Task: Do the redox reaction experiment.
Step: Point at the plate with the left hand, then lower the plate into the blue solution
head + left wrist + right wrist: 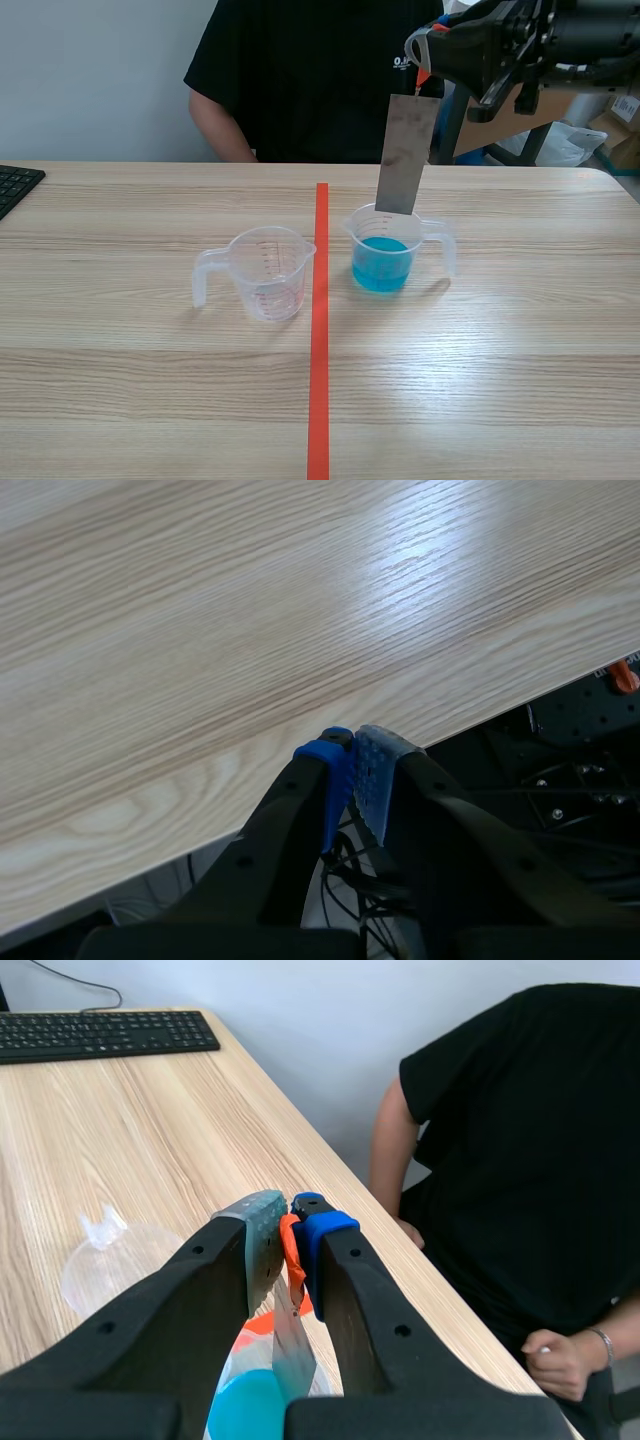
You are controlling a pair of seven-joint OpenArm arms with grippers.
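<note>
Nearest, an empty clear cup point(265, 272) waits beside the tape line point(319, 380), probably spare. Across the line stands the cup of blue liquid point(385, 262). The raised right gripper point(425, 72) hangs a metal strip point(405, 155) upright over it, lower end at the rim, ready to dip in.

Left wrist view: the left gripper point(352, 752), closed on nothing, is moving near the table point(200, 630) edge.

Right wrist view: the fingers point(330, 1235) pinch the strip's top. Contact with the liquid is unclear.

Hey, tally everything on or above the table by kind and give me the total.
Measuring cups: 2 (empty measuring cup, measuring cup of blue liquid)
Metal strip: 1, in the right gripper
Keyboard: 1
Total: 4
</note>
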